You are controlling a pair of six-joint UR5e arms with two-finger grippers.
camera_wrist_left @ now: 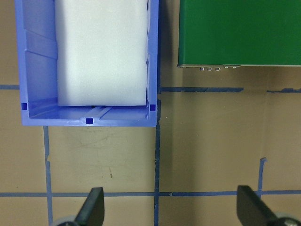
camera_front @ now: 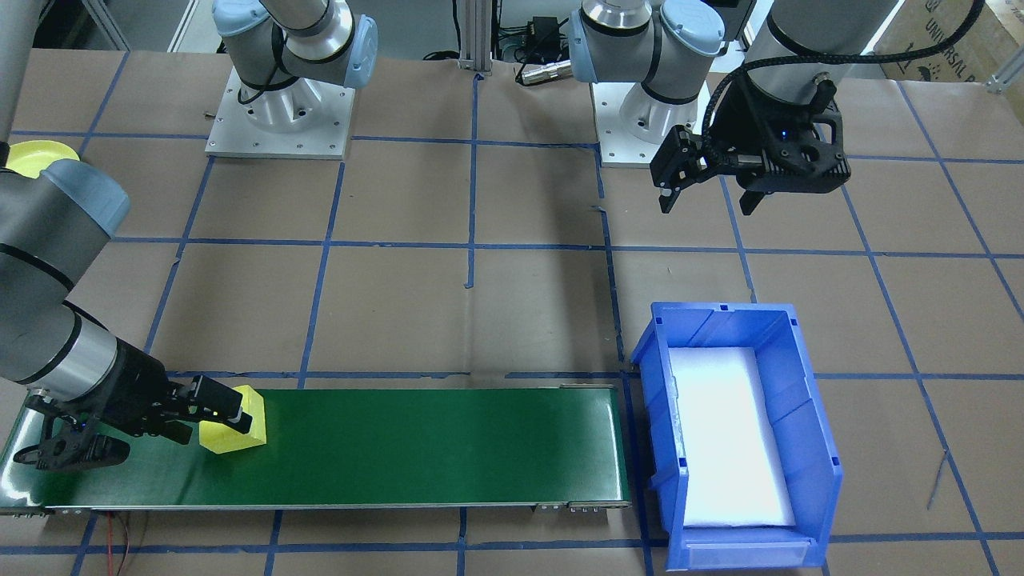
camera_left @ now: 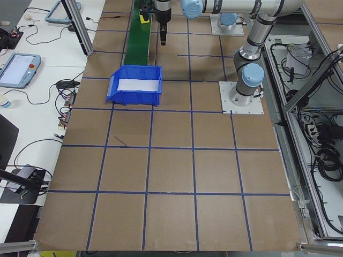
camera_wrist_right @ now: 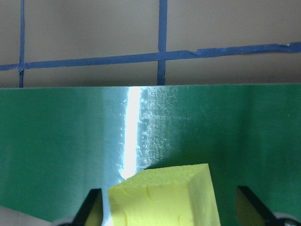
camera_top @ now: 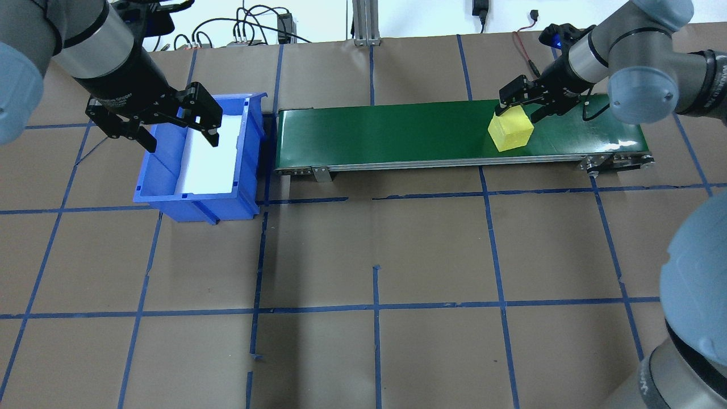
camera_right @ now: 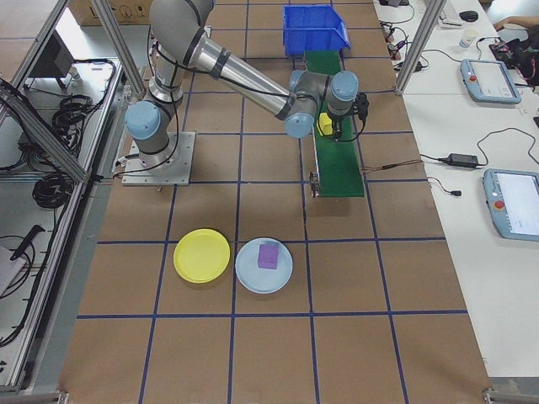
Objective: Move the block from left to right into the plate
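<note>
A yellow block (camera_top: 511, 129) rests on the green conveyor belt (camera_top: 397, 133), near the end on the robot's right. My right gripper (camera_top: 519, 112) is low over the block (camera_wrist_right: 164, 197) and open. One finger stands on each side, and there is a visible gap on one side. My left gripper (camera_top: 182, 141) hangs open and empty by the blue bin (camera_top: 196, 199). The wrist view shows bare table between its fingertips (camera_wrist_left: 94, 205). The yellow plate (camera_right: 201, 255) lies on the table away from the belt, and its edge also shows in the front-facing view (camera_front: 32, 156).
The blue bin (camera_front: 740, 436) holds a white foam pad and stands at the belt's other end. A pale blue plate (camera_right: 264, 264) with a purple block (camera_right: 268, 254) on it lies beside the yellow plate. Blue tape lines grid the brown table.
</note>
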